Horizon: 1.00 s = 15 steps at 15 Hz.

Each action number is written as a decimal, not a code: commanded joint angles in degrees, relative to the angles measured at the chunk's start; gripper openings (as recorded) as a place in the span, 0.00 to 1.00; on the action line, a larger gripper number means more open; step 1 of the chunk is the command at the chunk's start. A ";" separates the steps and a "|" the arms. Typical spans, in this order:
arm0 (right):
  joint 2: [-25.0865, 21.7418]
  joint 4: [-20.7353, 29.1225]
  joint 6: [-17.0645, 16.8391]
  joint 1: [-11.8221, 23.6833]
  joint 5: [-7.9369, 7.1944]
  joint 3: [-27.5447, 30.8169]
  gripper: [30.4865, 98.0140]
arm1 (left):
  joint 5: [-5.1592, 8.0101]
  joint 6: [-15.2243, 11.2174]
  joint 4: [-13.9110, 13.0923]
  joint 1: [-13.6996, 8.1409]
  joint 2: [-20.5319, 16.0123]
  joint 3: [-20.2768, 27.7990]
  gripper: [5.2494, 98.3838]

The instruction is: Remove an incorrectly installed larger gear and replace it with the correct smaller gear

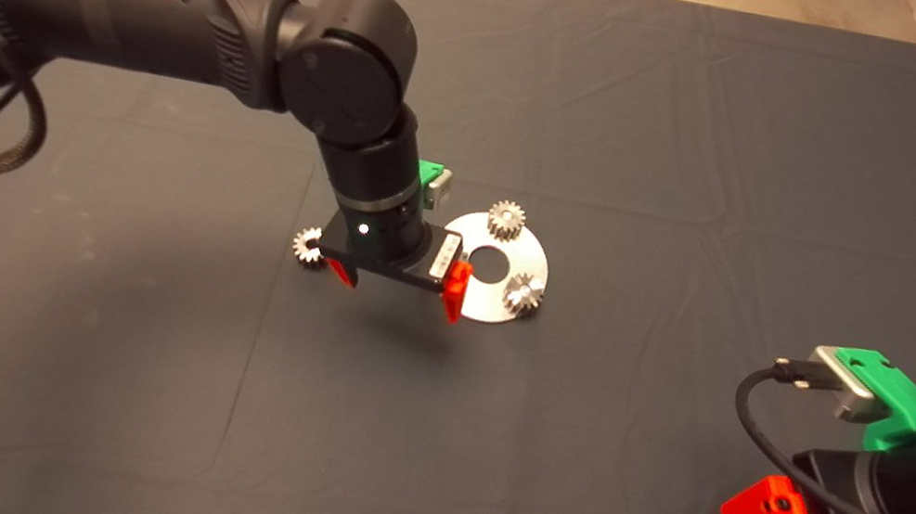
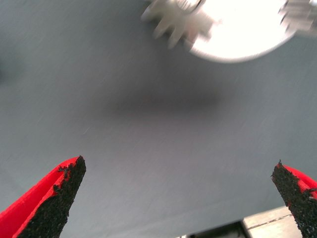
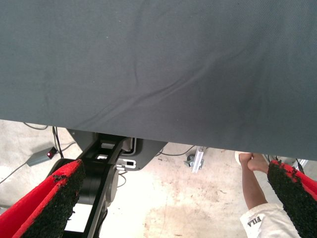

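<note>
Larger gear [image 1: 311, 248]: still on the plate [image 1: 505, 308], at its left edge, mostly hidden by the left gripper [image 1: 397, 282], fingers wide, empty. Smaller gear: not identifiable, not yet fitted. Right gripper [image 3: 173, 198]: idle, fingers wide.

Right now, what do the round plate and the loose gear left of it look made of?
Round plate: bright metal by the look, flat, reflective silvery face. Loose gear: also looks like metal, lighter silvery teeth that catch light; alloy unclear. Left gripper hangs open between them.
</note>
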 commanded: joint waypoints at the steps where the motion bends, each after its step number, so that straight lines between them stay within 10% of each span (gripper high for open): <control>1: 0.05 -0.27 -0.07 0.99 -7.13 0.08 0.99 | 0.11 2.70 0.07 0.83 2.27 -3.33 0.99; 15: -0.13 -0.27 -0.07 0.72 -7.13 0.17 0.99 | 0.46 8.52 0.07 2.14 7.36 -11.70 0.99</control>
